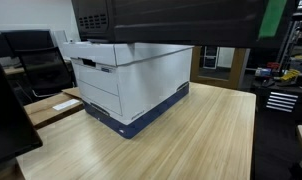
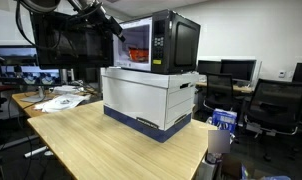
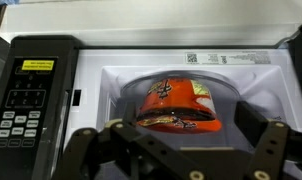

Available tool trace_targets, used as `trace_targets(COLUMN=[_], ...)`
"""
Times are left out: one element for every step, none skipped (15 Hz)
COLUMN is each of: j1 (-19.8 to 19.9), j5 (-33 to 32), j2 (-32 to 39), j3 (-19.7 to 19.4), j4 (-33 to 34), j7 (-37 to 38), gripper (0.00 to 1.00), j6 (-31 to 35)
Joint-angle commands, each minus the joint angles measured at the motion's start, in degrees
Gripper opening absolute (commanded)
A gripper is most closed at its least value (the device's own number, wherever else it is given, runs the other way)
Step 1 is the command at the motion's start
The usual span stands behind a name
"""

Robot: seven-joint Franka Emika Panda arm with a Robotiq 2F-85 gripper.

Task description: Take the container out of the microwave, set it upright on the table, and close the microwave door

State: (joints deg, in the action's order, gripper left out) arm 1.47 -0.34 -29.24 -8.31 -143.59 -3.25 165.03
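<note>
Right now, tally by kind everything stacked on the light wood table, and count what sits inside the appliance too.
Cardboard file box: 1
Microwave: 1
Container, inside the open microwave: 1
Total: 3

An exterior view sits low and close at the large light wood-grain table (image 1: 206, 135). It looks along the tabletop at a corner of the white-and-blue cardboard file box (image 1: 131, 85). The large black boxy microwave (image 1: 171, 20) above is cropped by the top edge, so this camera probably stands below its height. An exterior view stands further back, off another corner of the table (image 2: 101, 140), and takes in the whole box (image 2: 151, 100) and microwave (image 2: 176, 40). Both exterior views share table, box and microwave. The wrist view faces straight into the microwave (image 3: 191, 62) cavity from close by, with the gripper (image 3: 176, 150) along its bottom edge.
</note>
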Motion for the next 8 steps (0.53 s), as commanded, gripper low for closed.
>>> trace_targets(j1=[-0.8,-1.2,-1.8,-1.8,-2.1,-2.9,-3.0,-2.9], j5=[1.7,1.9,2.1,1.7,1.5,1.0,0.7,0.3], j2=[2.6,3.2,4.2,5.9,6.6,7.5,8.4,9.3], j3=[-0.3,-0.5,-0.8,-0.5,-0.5,-1.1,-1.0,-0.7], j4=[-0.7,-0.6,-0.4,-0.1,0.0,0.1,0.0,0.0], j7=[-0.5,-0.7,-0.9,-0.9,-1.2,-1.1,-1.1,-1.0], gripper=[1.0,1.0,1.0,1.0,1.0,1.0,1.0,1.0], j6=[7.1,8.0,8.7,10.9,12.2,14.0,15.9,18.2])
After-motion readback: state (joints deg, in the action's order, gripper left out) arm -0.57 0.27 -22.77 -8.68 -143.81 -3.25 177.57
